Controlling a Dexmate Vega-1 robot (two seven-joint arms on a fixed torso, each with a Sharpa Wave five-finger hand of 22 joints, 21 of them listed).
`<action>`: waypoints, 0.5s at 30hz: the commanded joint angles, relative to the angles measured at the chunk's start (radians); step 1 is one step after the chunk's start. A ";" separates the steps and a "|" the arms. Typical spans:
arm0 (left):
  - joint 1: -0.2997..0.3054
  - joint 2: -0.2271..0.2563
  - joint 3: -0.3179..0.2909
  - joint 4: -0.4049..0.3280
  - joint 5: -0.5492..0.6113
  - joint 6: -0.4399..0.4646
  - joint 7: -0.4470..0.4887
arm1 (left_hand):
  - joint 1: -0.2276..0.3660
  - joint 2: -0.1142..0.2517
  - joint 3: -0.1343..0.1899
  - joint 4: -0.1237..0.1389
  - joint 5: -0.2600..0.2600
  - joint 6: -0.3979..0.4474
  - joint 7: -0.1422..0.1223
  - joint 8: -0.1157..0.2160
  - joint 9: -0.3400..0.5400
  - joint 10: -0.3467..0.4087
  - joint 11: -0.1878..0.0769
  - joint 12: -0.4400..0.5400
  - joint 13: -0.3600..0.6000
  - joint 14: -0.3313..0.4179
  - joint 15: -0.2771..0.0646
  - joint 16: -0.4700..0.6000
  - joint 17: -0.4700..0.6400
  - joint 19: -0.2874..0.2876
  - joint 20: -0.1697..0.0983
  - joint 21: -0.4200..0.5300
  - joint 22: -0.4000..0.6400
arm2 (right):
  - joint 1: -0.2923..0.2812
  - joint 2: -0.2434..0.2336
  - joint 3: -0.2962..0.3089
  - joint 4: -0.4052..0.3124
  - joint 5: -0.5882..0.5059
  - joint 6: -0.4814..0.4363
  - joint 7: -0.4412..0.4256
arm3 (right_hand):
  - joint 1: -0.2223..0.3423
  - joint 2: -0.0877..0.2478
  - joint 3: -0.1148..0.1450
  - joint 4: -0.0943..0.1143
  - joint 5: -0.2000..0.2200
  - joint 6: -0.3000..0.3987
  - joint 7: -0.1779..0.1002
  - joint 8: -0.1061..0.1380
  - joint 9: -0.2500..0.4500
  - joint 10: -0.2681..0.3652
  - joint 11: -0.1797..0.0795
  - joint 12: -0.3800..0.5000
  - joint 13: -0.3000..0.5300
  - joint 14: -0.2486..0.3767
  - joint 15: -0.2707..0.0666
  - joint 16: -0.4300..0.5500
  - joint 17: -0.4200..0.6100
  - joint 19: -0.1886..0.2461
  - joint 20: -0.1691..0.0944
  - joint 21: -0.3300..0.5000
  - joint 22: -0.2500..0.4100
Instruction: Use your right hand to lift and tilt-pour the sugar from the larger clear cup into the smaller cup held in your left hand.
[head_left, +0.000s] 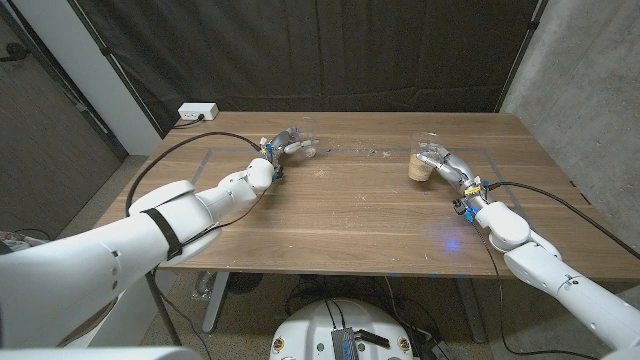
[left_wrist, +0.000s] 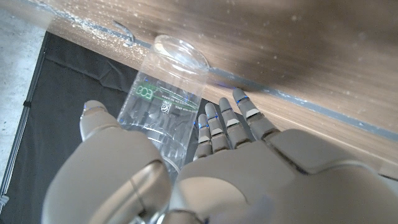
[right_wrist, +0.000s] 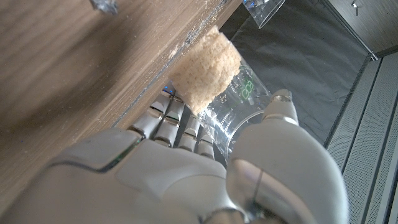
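On the tabletop, right hand grips the sugar cup; left hand is open around the small cup. Thin, crushable plastic: hold mid-wall, gently.

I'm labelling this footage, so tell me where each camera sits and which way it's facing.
Head view: on the robot's head, looking down over both arms at the brown wooden table.
Left wrist view: on the left wrist, along the left hand at the empty clear plastic cup.
Right wrist view: along the right hand at the larger clear cup holding tan sugar.
Head and right wrist views share that sugar cup.
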 joint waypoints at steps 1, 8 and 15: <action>0.014 -0.003 -0.011 0.025 -0.039 -0.080 -0.007 | 0.012 -0.001 -0.001 -0.008 0.006 0.016 0.001 0.008 0.006 0.014 -0.002 0.011 0.005 0.016 -0.011 0.006 0.004 0.015 -0.001 0.010 0.003 | 0.027 0.011 -0.011 0.024 -0.007 0.003 0.016 | 0.002 0.004 0.000 0.004 0.000 0.008 -0.005 0.007 0.002 0.003 0.005 0.004 0.004 0.010 -0.181 -0.001 0.003 -0.001 -0.022 0.010 0.002; 0.033 0.022 -0.028 -0.036 -0.058 -0.068 -0.022 | 0.029 0.005 -0.006 -0.009 0.013 0.043 -0.004 0.020 0.007 0.040 -0.006 0.026 0.009 0.045 -0.020 0.008 0.004 0.056 -0.010 0.023 0.000 | 0.034 0.015 -0.014 0.033 -0.006 0.008 0.019 | 0.001 0.004 -0.001 0.004 0.000 0.010 -0.005 0.008 0.002 0.006 0.003 0.007 0.007 0.012 -0.181 -0.003 0.004 -0.001 -0.021 0.010 0.002; 0.022 0.002 -0.050 -0.047 -0.110 0.054 -0.106 | 0.035 0.009 -0.008 -0.008 0.016 0.034 -0.005 0.017 0.007 0.044 -0.004 0.029 0.010 0.052 -0.021 0.006 0.002 0.063 -0.013 0.024 -0.001 | 0.032 0.011 -0.016 0.028 -0.007 0.002 0.019 | 0.001 0.004 -0.001 0.004 -0.001 0.013 -0.006 0.008 0.001 0.006 0.004 0.009 0.009 0.012 -0.181 -0.004 0.007 -0.001 -0.021 0.010 0.002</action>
